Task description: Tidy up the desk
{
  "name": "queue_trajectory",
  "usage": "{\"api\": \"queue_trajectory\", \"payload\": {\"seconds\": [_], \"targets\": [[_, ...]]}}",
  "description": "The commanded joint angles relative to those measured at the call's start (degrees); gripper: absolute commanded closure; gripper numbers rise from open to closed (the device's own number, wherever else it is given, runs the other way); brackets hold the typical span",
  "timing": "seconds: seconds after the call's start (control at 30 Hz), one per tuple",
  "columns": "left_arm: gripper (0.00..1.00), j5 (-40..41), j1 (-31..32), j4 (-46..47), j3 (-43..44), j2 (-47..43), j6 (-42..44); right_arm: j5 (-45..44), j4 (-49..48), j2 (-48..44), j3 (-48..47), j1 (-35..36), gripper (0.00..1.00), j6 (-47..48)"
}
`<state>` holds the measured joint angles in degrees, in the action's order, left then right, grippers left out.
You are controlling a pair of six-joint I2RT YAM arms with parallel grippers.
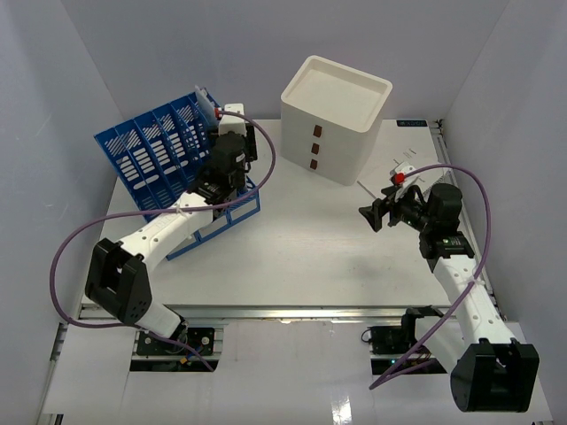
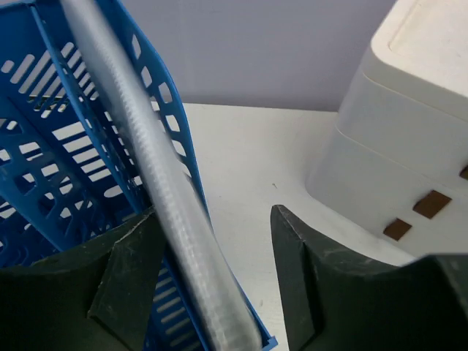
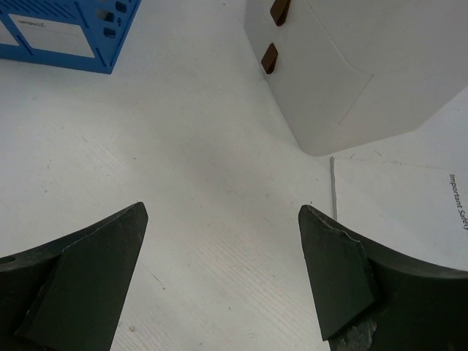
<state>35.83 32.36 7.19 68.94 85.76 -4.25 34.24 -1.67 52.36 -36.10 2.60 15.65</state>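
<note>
Left gripper was parted at the blue rack, a grey file folder lying between its fingers (against the left one, clear of the right). Right gripper gaped wide and empty above the desk, which carried the rack and the cream drawer box.

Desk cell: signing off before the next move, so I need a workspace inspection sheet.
Surface: white desk, silver rail at near edge.
Job's things: blue file rack tilted at back left; cream three-drawer box upright at back centre.
Clutter: printed sheet and thin stick right of the box.
Grippers: left gripper jaws apart, grey file folder between them at the rack; right gripper jaws wide, nothing between.
Cables: purple cable looped off each arm.
Surroundings: plain pale walls.
</note>
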Motion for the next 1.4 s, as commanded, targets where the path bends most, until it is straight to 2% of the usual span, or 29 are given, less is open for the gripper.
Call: {"api": "queue_trajectory", "payload": {"seconds": [0.0, 0.07, 0.2, 0.23, 0.3, 0.37, 0.47, 0.57, 0.7, 0.9, 1.17, 1.23, 1.33, 1.37], "targets": [[0.11, -10.23, -0.22, -5.15, -0.6, -7.09, -7.23, -7.11, -0.69, 2.83, -1.95, -2.3, 0.1, -4.87], [0.03, -16.02, -0.28, -5.66, -2.77, -9.84, -7.69, -13.78, 0.32, 4.92, -3.15, -3.66, 0.1, -8.73], [0.02, -31.15, -0.28, -4.9, -7.17, -16.64, -6.06, -28.24, 1.56, 9.88, -4.23, -4.0, 0.09, -17.17], [0.02, -37.19, -0.28, -4.97, -7.96, -19.28, -5.67, -30.74, 1.58, 11.54, -4.75, -4.0, 0.08, -19.62], [0.02, -43.01, -0.28, -4.73, -10.88, -22.7, -6.96, -37.87, 1.58, 13.61, -5.58, -4.2, 0.08, -21.93], [0.02, -49.09, -0.28, -3.9, -13.62, -26.99, -9.35, -42.15, 1.58, 15.77, -6.72, -4.59, 0.08, -24.56], [0.02, -54.83, -0.28, -2.99, -19.23, -30.77, -14.1, -43.13, 1.58, 20.26, -8.57, -7.07, 0.06, -28.91], [0.02, -56.65, -0.28, -1.26, -25.29, -34.24, -18.95, -43.39, 1.58, 25.93, -10.9, -8.95, 0.01, -33.64], [0.02, -56.33, -0.28, 0.62, -32.14, -38.52, -23.17, -42.94, 1.58, 31.4, -14.26, -10.16, 0.05, -37.27], [0.02, -54.91, -0.28, -2.01, -35.94, -42.49, -25.45, -40.33, 0.11, 42.29, -18.2, -11.25, 0.18, -40.51], [0.02, -55.7, -0.27, 0.12, -38.72, -43.39, -29.11, -36.71, -5.57, 47.67, -16.94, -12.63, 0.28, -44.42], [0.02, -56.05, -0.28, 1.16, -39.32, -43.39, -29.85, -35.21, -5.89, 49.24, -16.72, -13.23, 0.34, -45.18], [0.02, -56.63, -0.28, 2.15, -39.82, -43.31, -30.59, -30.62, -7.94, 51.18, -15.57, -14.89, 0.54, -46.02], [0.02, -56.83, -0.28, 2.67, -39.91, -43.25, -30.92, -29.81, -8.22, 51.44, -15.27, -15.5, 0.66, -46.17]]}}
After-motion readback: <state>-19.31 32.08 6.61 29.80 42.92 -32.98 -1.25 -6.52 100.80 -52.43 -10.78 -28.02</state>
